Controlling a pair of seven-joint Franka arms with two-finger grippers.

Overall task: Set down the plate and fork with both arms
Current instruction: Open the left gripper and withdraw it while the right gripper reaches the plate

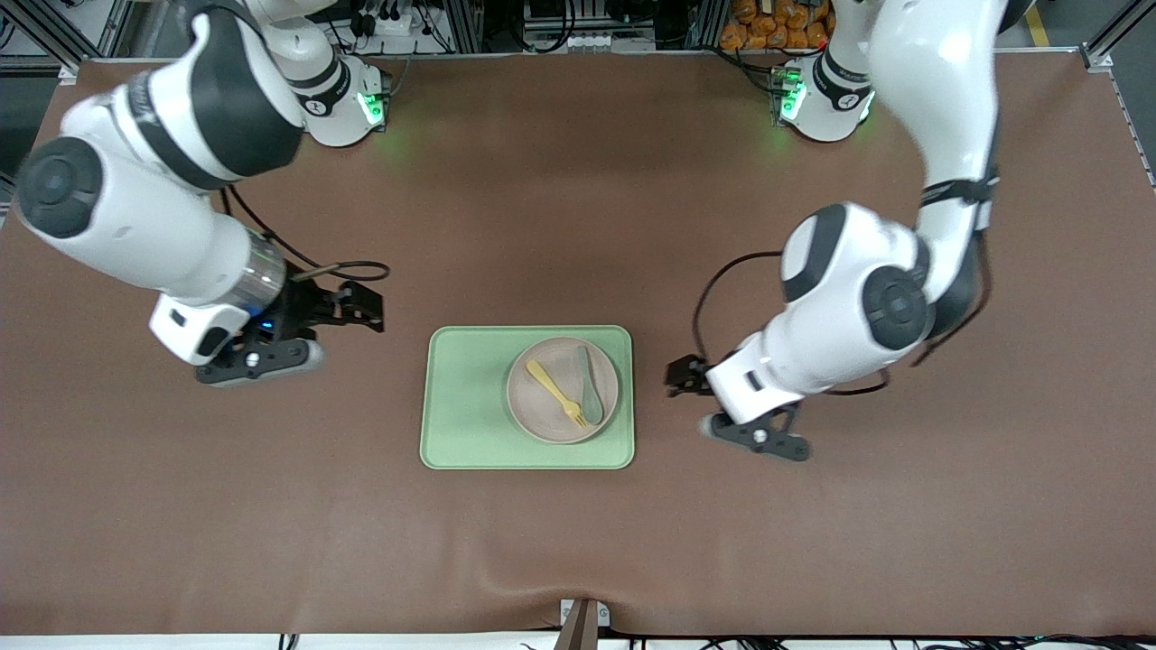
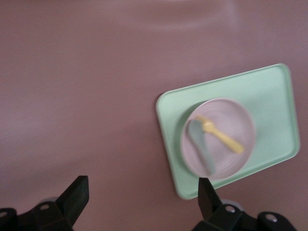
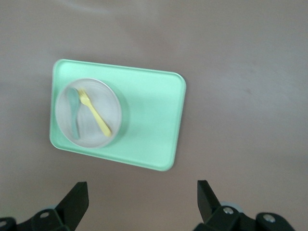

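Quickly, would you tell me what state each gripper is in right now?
Left gripper: open, holding nothing, over bare table.
Right gripper: open, holding nothing, over bare table.

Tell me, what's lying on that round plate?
On the plate lie a yellow fork and a teal spoon, side by side. The plate sits on a green tray, hiding the tray surface beneath it.
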